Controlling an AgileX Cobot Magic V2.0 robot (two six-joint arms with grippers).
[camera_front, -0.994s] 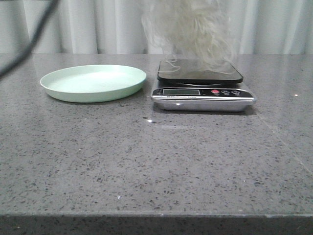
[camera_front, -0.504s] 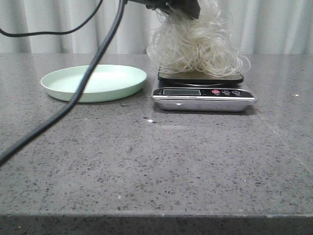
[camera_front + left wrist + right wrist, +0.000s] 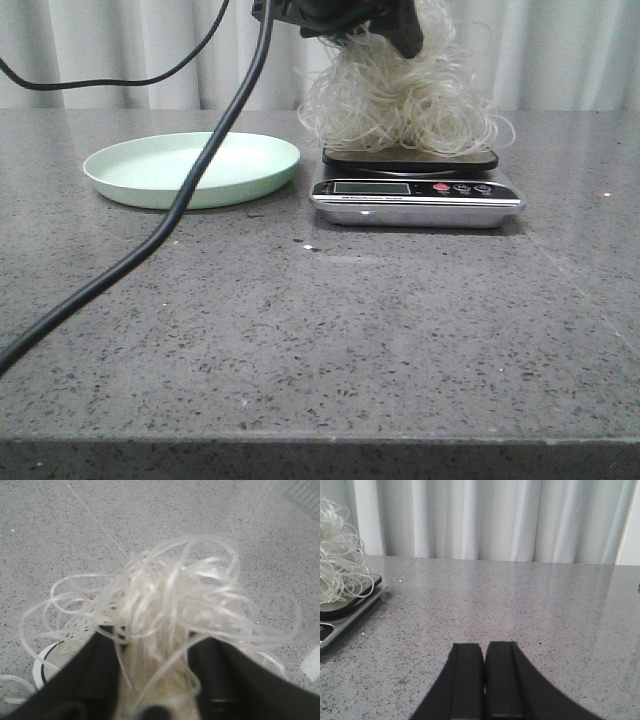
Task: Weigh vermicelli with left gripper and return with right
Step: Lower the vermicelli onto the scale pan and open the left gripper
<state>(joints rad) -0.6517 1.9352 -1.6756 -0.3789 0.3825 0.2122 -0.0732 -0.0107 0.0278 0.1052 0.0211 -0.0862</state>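
Vermicelli (image 3: 405,105) seated on scale (image 3: 415,190), pinched at 12 o'clock by left gripper (image 3: 385,30) fingers; right gripper (image 3: 484,685) fingers shut, empty. Judged light, springy, brittle; best gripped mid-crown.

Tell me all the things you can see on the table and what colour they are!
vermicelli: one bundle, whitish, resting on the scale's platform
scale: one, black platform on a silver base, on the table right of the plate
plate: one, pale green, nothing on it, left of the scale
table: one, speckled grey
curtain: white, behind the table
cable: black, hanging across the front view
left gripper: black, fingers closed on the vermicelli's top
right gripper: black, fingers together, off to the scale's right
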